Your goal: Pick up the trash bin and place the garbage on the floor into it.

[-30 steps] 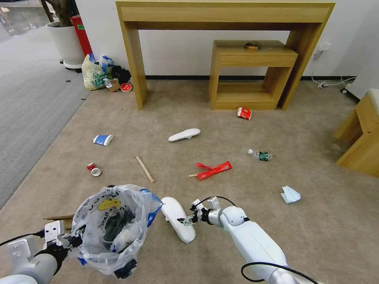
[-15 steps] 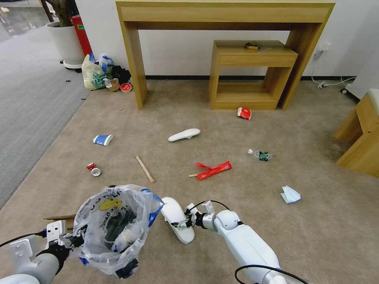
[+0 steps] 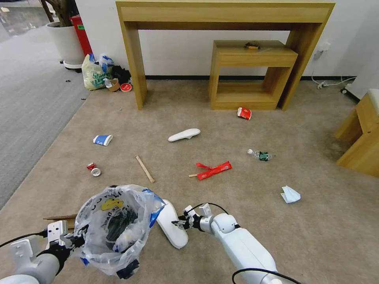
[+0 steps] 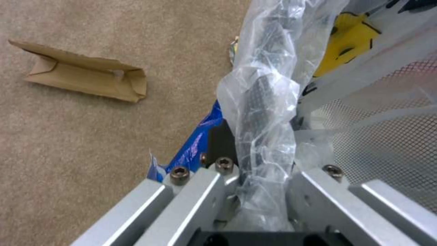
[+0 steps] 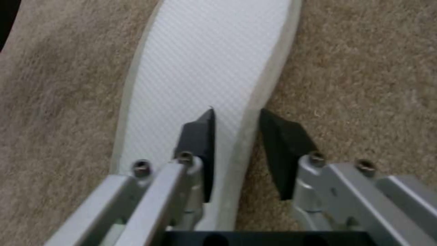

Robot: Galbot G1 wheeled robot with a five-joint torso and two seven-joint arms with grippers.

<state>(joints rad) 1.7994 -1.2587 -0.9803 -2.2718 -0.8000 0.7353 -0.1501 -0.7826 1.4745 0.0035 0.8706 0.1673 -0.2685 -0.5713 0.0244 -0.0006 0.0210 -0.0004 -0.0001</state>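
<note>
My left gripper is shut on the rim of the trash bin, a black bin lined with a crinkly clear bag, held just above the floor. To its right my right gripper is closing over the long edge of a white foam insole; one finger rests on the insole, the other on the carpet side. More garbage lies ahead: a second insole, a blue-white cup, a crushed can, a wooden stick, red wrappers, a bottle, a tissue and cardboard.
A tall wooden console table with a smaller one under it stands against the back wall. Wooden furniture is at the right edge. A tied yellowish-green bag and a white planter sit far left by the grey carpet.
My right gripper has moved left toward the bin, and the near insole has shifted left with it. The bin and left gripper have barely moved.
</note>
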